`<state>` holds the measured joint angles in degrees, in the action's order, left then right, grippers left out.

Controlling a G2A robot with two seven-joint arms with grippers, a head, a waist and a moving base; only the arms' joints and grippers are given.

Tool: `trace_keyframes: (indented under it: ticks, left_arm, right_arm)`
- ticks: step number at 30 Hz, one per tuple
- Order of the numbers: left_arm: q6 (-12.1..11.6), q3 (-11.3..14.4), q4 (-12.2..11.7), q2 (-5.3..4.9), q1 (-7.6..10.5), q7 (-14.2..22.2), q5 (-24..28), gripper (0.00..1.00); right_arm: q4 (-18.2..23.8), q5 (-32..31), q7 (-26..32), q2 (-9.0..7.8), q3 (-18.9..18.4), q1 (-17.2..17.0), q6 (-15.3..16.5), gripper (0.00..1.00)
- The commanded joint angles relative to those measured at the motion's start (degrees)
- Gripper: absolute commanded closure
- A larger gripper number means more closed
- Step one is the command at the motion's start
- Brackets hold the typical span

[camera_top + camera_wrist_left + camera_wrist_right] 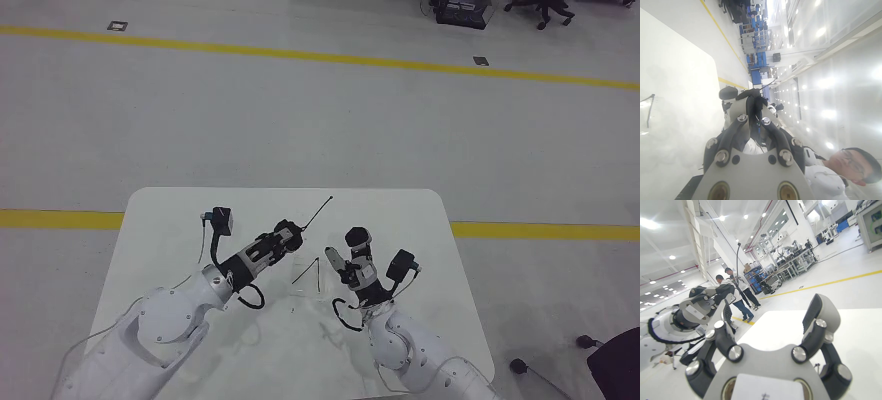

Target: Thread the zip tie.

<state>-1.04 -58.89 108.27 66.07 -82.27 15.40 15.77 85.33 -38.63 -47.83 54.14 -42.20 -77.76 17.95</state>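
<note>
A: How far along is the threading?

B: Early, by my reading. The left end effector [288, 236] is clamped narrow on one end of a black zip tie [318, 211]. The rest of the strap sticks out free over the tabletop [180, 220], slanting up and away from the robot. There is no loop, and neither end is fed through anything that I can see.

A: And the other arm?

B: The right end effector [345, 250] stands just beside the left one with its jaws spread wide and nothing between them. From its own wrist the strap rises above the left arm's fingers, with what looks like a small head at the free tip.

A: So what's done and what's left?

B: The pickup is done, I'd say. Left to do: bring tail and head together, push one through the other, and pull.

A: Any trays or boxes?

B: There is a clear tray. A second black strap [310, 272], bent into a narrow V, lies in it on the tabletop between the two arms. I can't tell whether it is one tie or two.
</note>
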Motion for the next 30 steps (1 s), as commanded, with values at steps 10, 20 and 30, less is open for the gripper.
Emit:
trace_keyframes:
  ticks: [10, 20, 30]
  left_arm:
    - [0.4, -0.1, -0.6, 0.26, -0.38, -1.4, 3.9, 1.00]
    - [-1.1, -0.3, -1.0, 1.85, -2.40, -7.3, 25.0, 1.00]
    - [-5.3, 0.9, -2.5, 3.17, -4.08, -5.8, 40.9, 1.00]
  right_arm:
    - [0.0, -0.2, -0.2, 0.03, 0.0, 0.0, -0.2, 0.00]
    - [0.0, -14.2, -4.9, 1.09, -2.8, 0.0, -6.9, 0.00]
    - [-1.3, -22.6, -8.0, 3.13, -3.1, 1.5, -10.9, 0.00]
